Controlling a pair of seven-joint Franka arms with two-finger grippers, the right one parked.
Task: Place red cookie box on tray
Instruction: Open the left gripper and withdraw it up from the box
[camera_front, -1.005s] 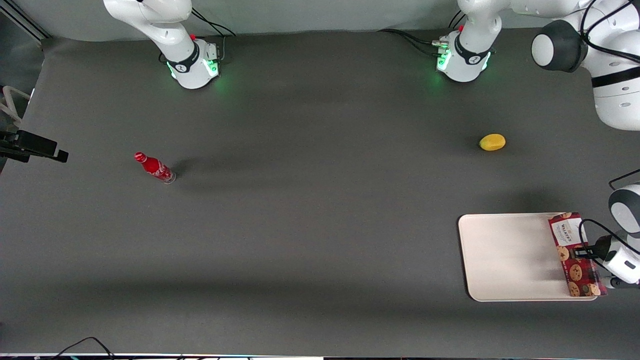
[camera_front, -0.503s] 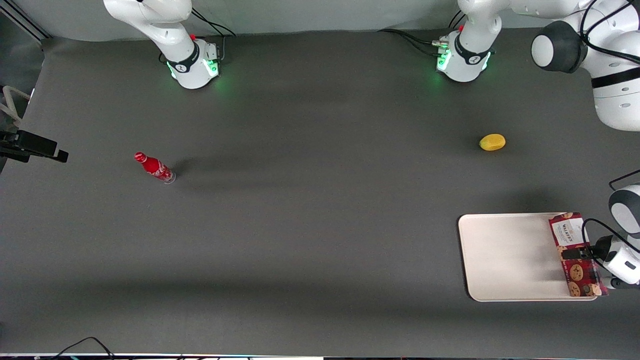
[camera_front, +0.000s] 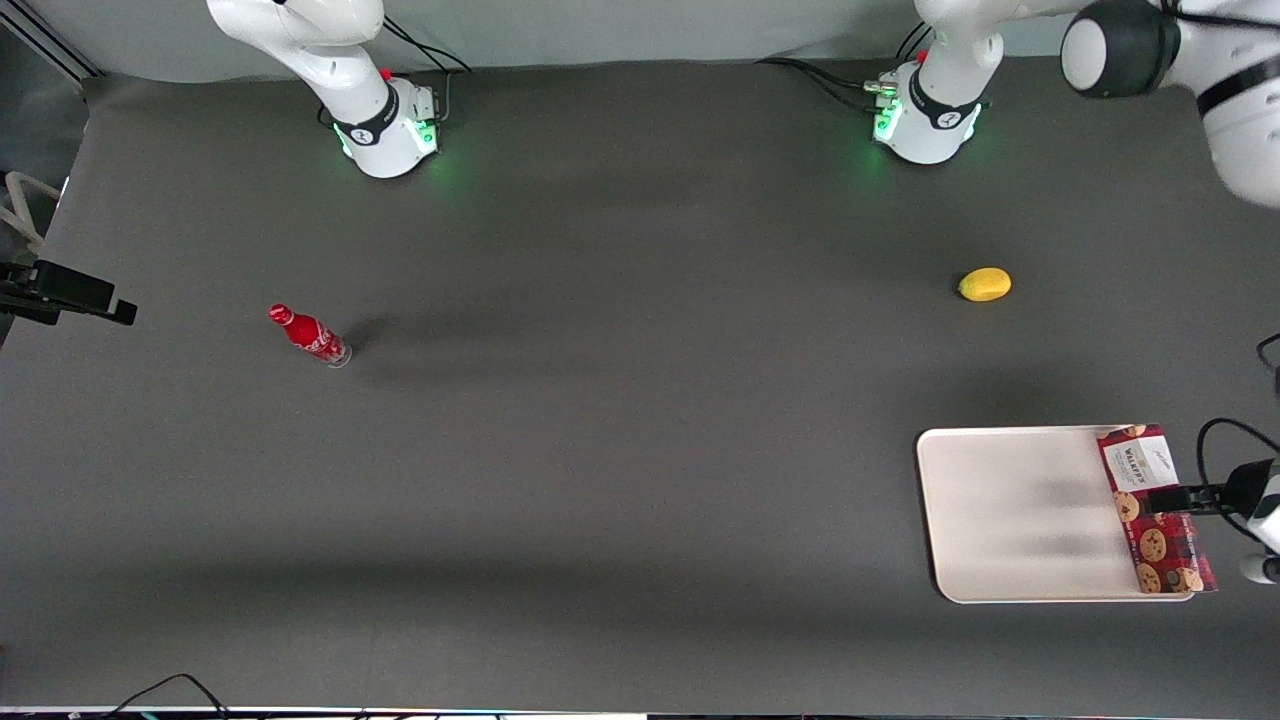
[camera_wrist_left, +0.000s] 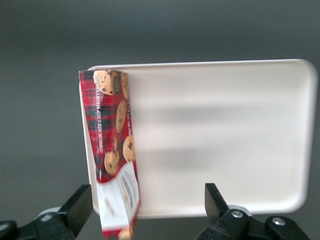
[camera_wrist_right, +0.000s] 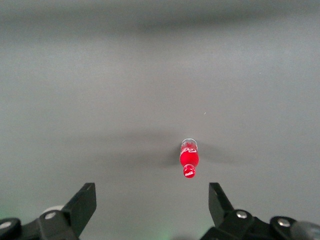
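My gripper (camera_front: 1165, 497) hangs above the box (camera_front: 1155, 508), at the working arm's end of the table and close to the front camera; in the wrist view its two fingers (camera_wrist_left: 80, 207) stand spread wide, nothing between them but the box's white-label end and bare tray, so I read the gripper (camera_wrist_left: 147, 212) as open and holding nothing; the box (camera_wrist_left: 112, 150) shows beneath it, and I cannot tell whether a finger touches it.

The box lies on the tray (camera_front: 1010, 515), along the short edge that points toward the working arm's end; its long side runs parallel to that rim, its white label at the end farther from the front camera, the cookie pictures toward the nearer end; its outer edge seems to ride on the rim or slightly over it, and I cannot tell whether it sits flat or tilted; the tray (camera_wrist_left: 225, 135) otherwise shows plain cream surface with soft shadows across it.

A yellow fruit (camera_front: 985, 284) rests on the dark table (camera_front: 620, 450), farther from the front camera than the tray and well apart from it; a red bottle (camera_front: 309, 336) stands well off toward the parked arm's end; the right wrist view also shows the bottle (camera_wrist_right: 189, 160).
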